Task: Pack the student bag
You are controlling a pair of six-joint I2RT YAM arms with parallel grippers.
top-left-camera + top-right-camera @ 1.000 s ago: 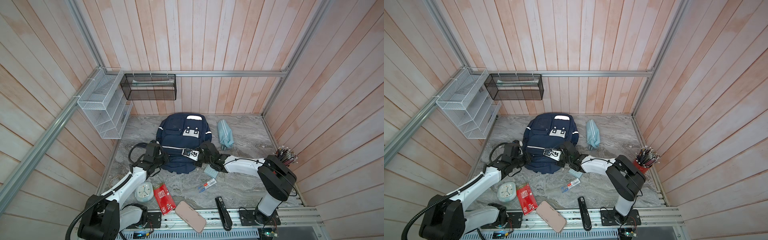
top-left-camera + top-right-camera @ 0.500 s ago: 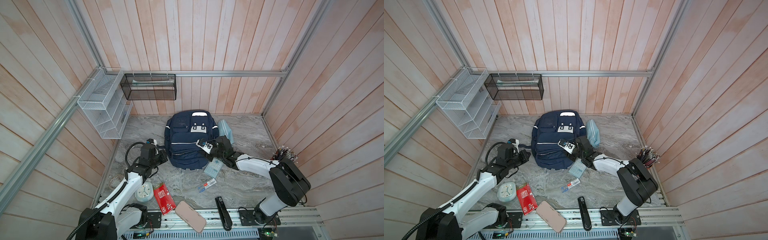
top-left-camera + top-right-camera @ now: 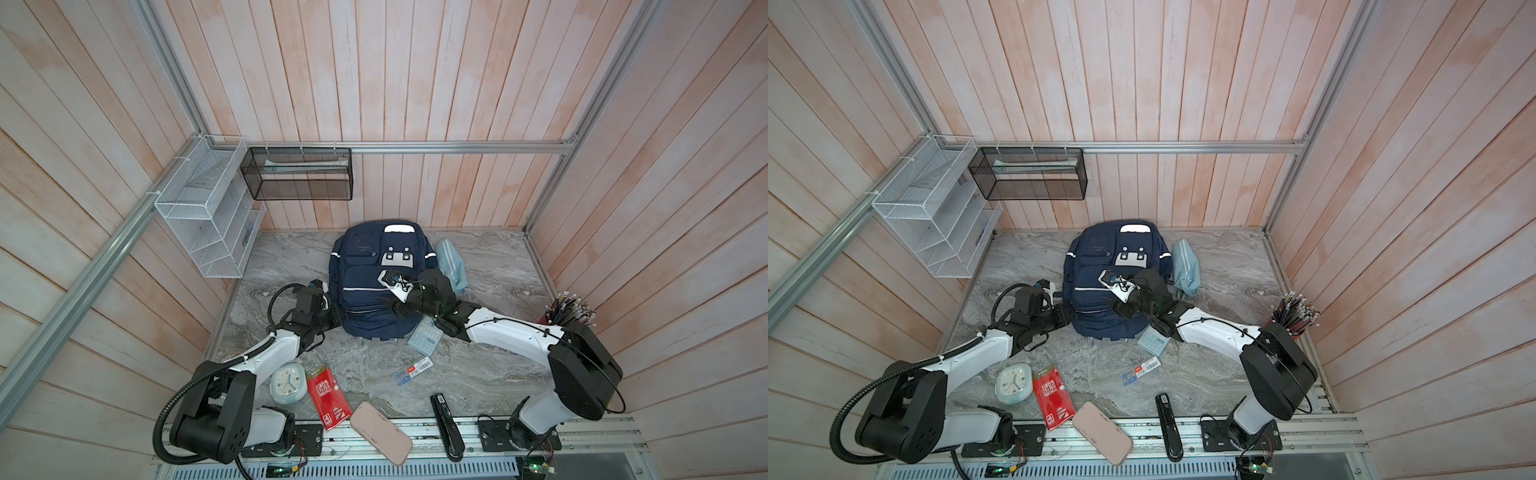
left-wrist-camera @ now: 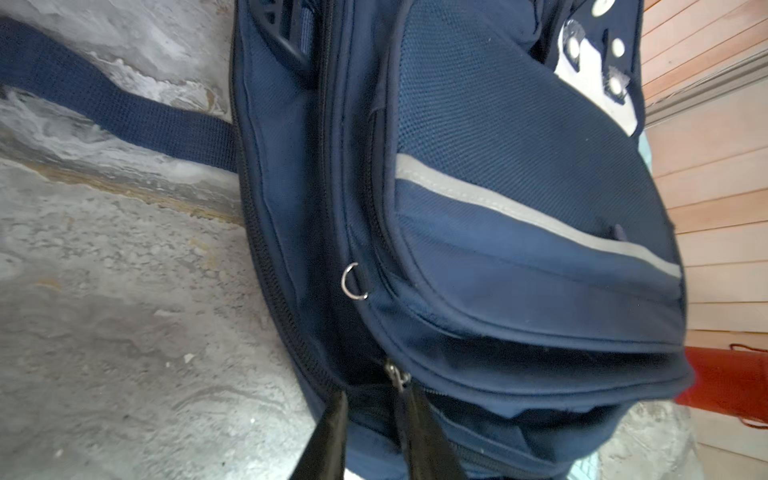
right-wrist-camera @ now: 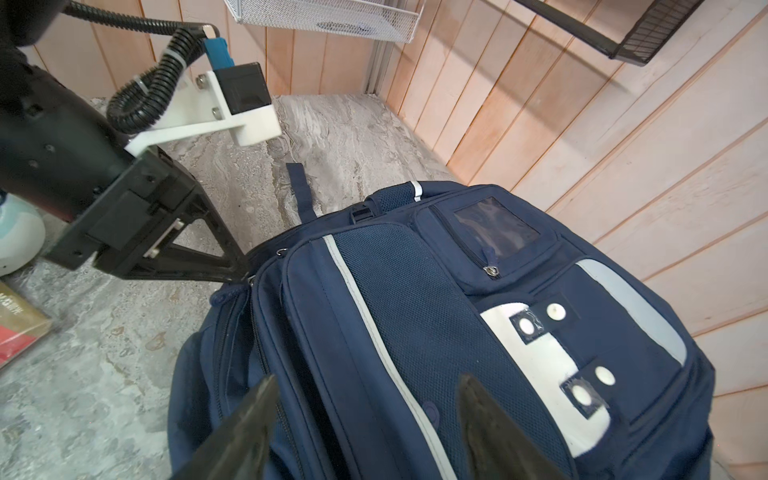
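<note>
Lying on the grey stone table (image 3: 490,270), the navy-blue fabric student bag (image 3: 365,286) is pointing lengthways at the wooden back wall (image 3: 415,83). The left gripper (image 4: 374,390), slightly apart, is sitting at its small metal zipper pull (image 4: 397,376); the right gripper (image 5: 368,376) is hanging wide apart above it.

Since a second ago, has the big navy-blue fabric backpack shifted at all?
Yes. The backpack has slid right, away from the white wire rack, closing the gap to the light-blue pencil pouch.

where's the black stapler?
In both top views the black stapler lies at the front edge, between the pink case and the right arm's base.
</note>
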